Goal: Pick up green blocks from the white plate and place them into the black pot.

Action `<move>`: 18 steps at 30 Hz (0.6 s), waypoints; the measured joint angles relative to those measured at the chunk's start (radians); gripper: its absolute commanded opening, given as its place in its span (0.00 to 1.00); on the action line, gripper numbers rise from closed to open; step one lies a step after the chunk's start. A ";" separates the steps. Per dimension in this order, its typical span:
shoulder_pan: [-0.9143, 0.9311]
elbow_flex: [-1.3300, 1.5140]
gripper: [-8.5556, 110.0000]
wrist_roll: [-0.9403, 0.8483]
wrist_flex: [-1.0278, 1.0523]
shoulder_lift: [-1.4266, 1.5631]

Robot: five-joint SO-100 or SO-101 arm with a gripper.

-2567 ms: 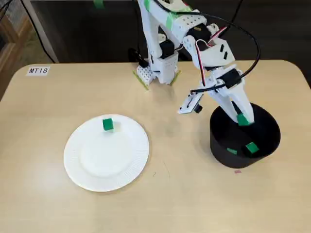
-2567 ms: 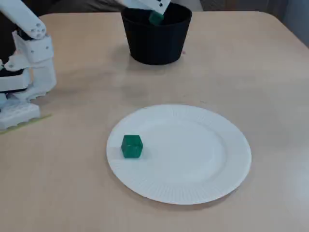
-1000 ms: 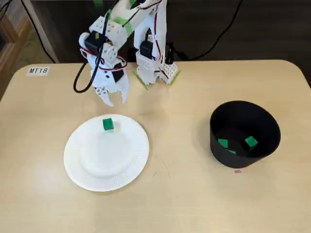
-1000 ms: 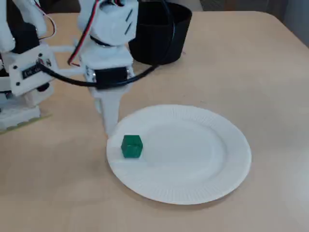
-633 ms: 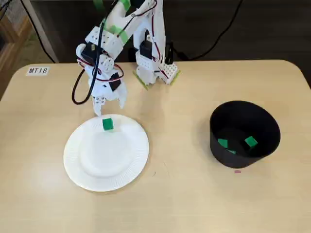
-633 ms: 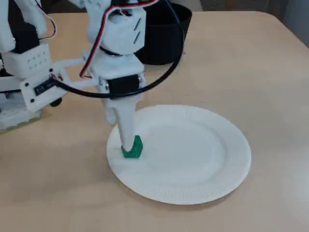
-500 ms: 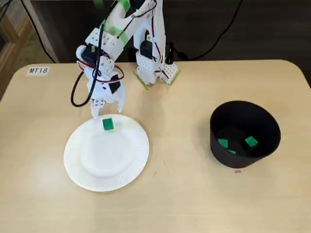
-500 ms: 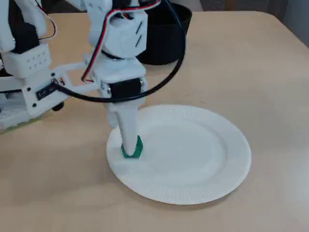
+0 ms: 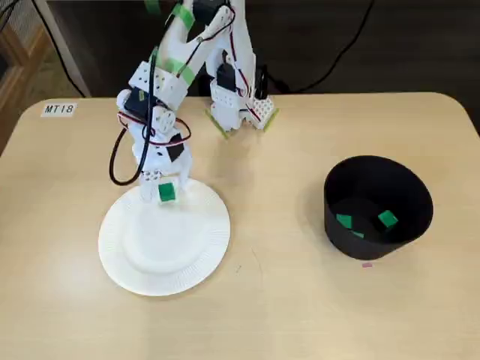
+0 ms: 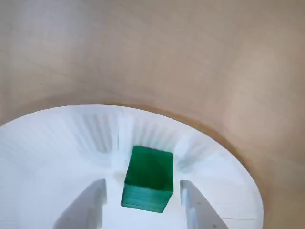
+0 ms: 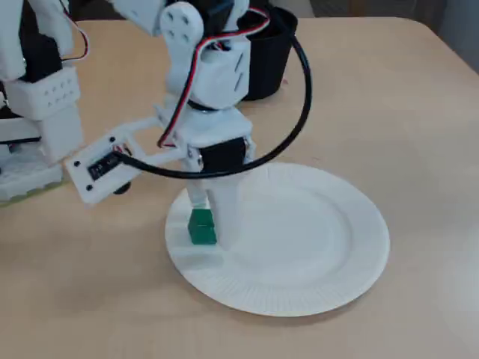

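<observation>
Your gripper (image 10: 143, 207) stands wide, one finger on either side of the green block (image 10: 147, 177) with a gap at each face, holding nothing. In a fixed view the block sits on the white plate (image 9: 161, 262), just inside the rim facing the table's (image 9: 300, 315) far edge; the black pot (image 9: 335, 225) is well apart, near the right edge. The block is a small, matte, crisp-edged cube, probably light and rigid. Pinch its two flat opposite faces at mid-height, because the thin plate may slide.

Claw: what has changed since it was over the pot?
The claw swung from the black pot to the white plate and lowered, open, around the last green block there, not gripping it. The block it carried was dropped in the pot. Plate, pot and plate block stayed put.
</observation>
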 measured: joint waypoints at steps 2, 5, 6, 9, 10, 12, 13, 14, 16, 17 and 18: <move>0.000 -0.014 0.06 0.000 -0.009 -0.021; 0.003 -0.037 0.05 0.000 -0.018 -0.051; 0.005 -0.044 0.05 -0.002 -0.018 -0.057; 0.003 -0.046 0.05 -0.009 -0.052 -0.057; 0.002 -0.049 0.05 -0.014 -0.060 -0.057; 0.000 -0.055 0.05 -0.018 -0.091 -0.058; -0.012 -0.066 0.05 -0.023 -0.107 -0.060; -0.026 -0.084 0.05 -0.049 -0.127 -0.060; -0.064 -0.130 0.05 -0.095 -0.172 -0.055; -0.091 -0.149 0.05 -0.132 -0.199 -0.041; -0.121 -0.160 0.05 -0.166 -0.225 -0.017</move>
